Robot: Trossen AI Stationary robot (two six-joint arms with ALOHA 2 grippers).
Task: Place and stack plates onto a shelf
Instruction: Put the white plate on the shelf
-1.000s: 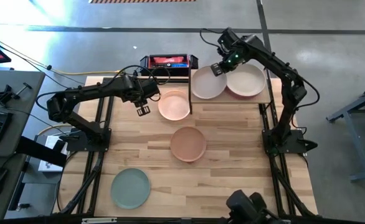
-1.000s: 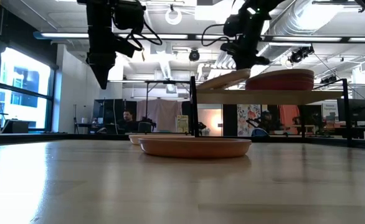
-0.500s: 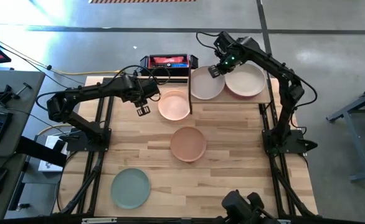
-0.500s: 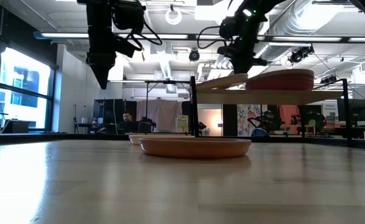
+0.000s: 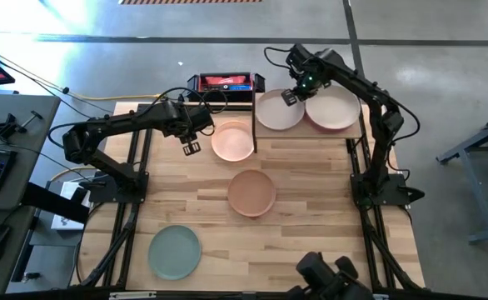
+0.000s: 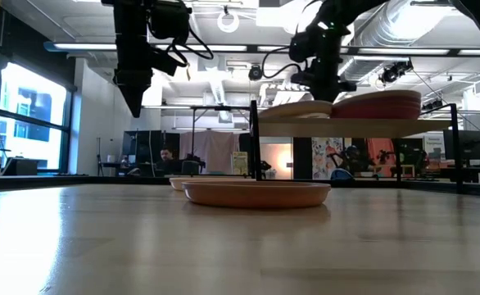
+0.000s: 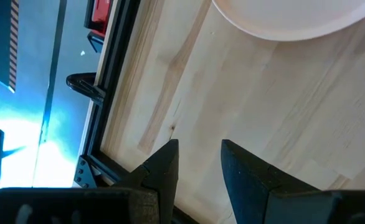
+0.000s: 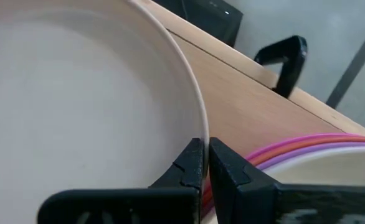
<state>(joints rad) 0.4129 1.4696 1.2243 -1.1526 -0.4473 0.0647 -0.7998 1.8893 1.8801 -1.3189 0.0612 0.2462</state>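
Observation:
The shelf [image 5: 354,132] stands at the table's far right. A beige-grey plate [image 5: 276,115] lies level on the shelf's left half, next to a stack of plates [image 5: 336,112] topped by a pale pink one. My right gripper [image 5: 291,97] is shut on the beige-grey plate's far rim. My left gripper [image 5: 191,148] hovers open and empty above the table, left of a cream plate [image 5: 232,141]. A tan plate [image 5: 251,192] and a mint green plate [image 5: 175,252] rest flat on the table. My right gripper pinches the beige-grey plate's rim [image 8: 198,127] on its far right side, beside the stack, one finger inside the plate and one outside. The fingers come from above, pointing down. The plate lies level with its bottom on the shelf [image 6: 293,107].
A black and red device [image 5: 223,82] sits at the table's far edge, left of the shelf. The shelf's black legs [image 6: 254,147] stand just right of the cream plate. Bare tabletop lies along the near right [image 5: 336,225].
My right gripper has gone down with the beige-grey plate. The plate was tilted with its right side raised and now lies level on the shelf. The stack beside it has slid slightly to the right.

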